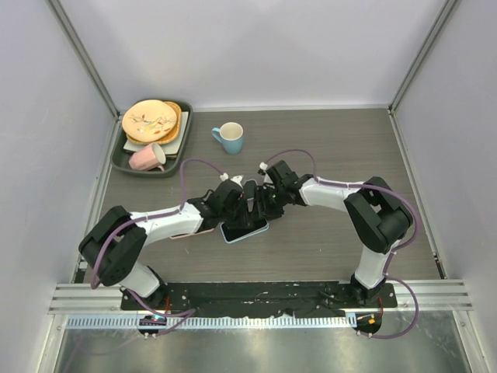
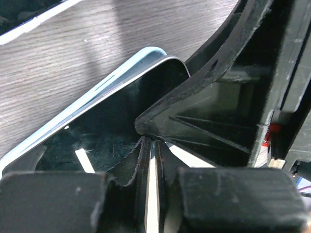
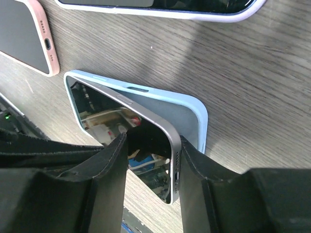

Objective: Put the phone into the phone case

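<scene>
Phone (image 3: 121,116) sits tilted in blue case (image 3: 187,114), mid-table: one end seated, other raised (not flush). Right gripper (image 3: 151,141) is open around the raised end; left gripper (image 2: 149,141), fingers pressed together, touches the screen.

Bright even overhead light, soft shadows, blurred near foreground, reflections on phone (image 3: 104,114)

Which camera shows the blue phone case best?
The right wrist view. There the blue phone case lies flat with the phone tilted into it. The left wrist view shows only one rim and corner; the top view shows it tiny and partly covered.
</scene>
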Tool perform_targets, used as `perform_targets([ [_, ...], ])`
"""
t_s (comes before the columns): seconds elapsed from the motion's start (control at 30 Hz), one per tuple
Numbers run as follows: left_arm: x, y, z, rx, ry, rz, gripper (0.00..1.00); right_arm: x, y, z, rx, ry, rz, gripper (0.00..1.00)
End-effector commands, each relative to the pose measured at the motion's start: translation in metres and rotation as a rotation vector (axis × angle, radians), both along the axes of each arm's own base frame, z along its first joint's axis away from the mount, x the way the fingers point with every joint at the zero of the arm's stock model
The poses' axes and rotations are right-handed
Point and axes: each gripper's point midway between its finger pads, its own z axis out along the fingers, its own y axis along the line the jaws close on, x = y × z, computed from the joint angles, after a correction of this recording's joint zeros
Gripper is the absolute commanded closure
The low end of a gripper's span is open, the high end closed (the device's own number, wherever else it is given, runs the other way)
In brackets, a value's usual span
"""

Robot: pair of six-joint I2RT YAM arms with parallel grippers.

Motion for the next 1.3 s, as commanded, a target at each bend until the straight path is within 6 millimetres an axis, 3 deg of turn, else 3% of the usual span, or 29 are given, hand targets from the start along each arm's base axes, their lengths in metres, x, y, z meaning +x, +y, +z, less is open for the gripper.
perform_targets([
  [0.0,-0.007,0.001,-0.017,0.025,0.041,0.004,0.92,-0.028,-0.097,-0.078,-0.601,-0.038,0.032,0.55],
  [0.17,-0.012,0.01,-0.032,0.072,0.079,0.02,0.97,-0.021,-0.107,-0.067,-0.677,-0.075,0.034,0.43],
  [0.43,-0.017,0.02,-0.05,0.129,0.123,0.042,1.0,-0.009,-0.117,-0.043,-0.767,-0.131,0.028,0.42],
  [0.6,-0.022,0.026,-0.057,0.156,0.136,0.047,1.0,-0.004,-0.109,-0.021,-0.711,-0.17,0.016,0.42],
  [0.87,-0.024,0.033,-0.06,0.178,0.14,0.059,1.0,0.003,-0.074,0.026,-0.439,-0.222,-0.02,0.32],
  [0.9,-0.024,0.032,-0.061,0.177,0.141,0.056,1.0,-0.007,-0.068,0.026,-0.373,-0.181,-0.001,0.32],
  [0.97,-0.024,0.033,-0.061,0.177,0.139,0.059,1.0,0.001,-0.063,0.036,-0.26,-0.186,-0.026,0.32],
  [1.0,-0.024,0.032,-0.06,0.176,0.14,0.056,1.0,-0.014,-0.055,0.034,-0.16,-0.113,0.005,0.32],
  [1.03,-0.024,0.033,-0.061,0.176,0.14,0.058,1.0,-0.008,-0.048,0.044,-0.069,-0.129,-0.01,0.31],
  [1.13,-0.024,0.032,-0.06,0.172,0.137,0.054,1.0,-0.01,-0.049,0.045,0.105,-0.043,-0.042,0.31],
  [1.27,-0.023,0.031,-0.06,0.17,0.138,0.053,1.0,-0.011,-0.057,0.025,0.104,0.006,-0.045,0.35],
])
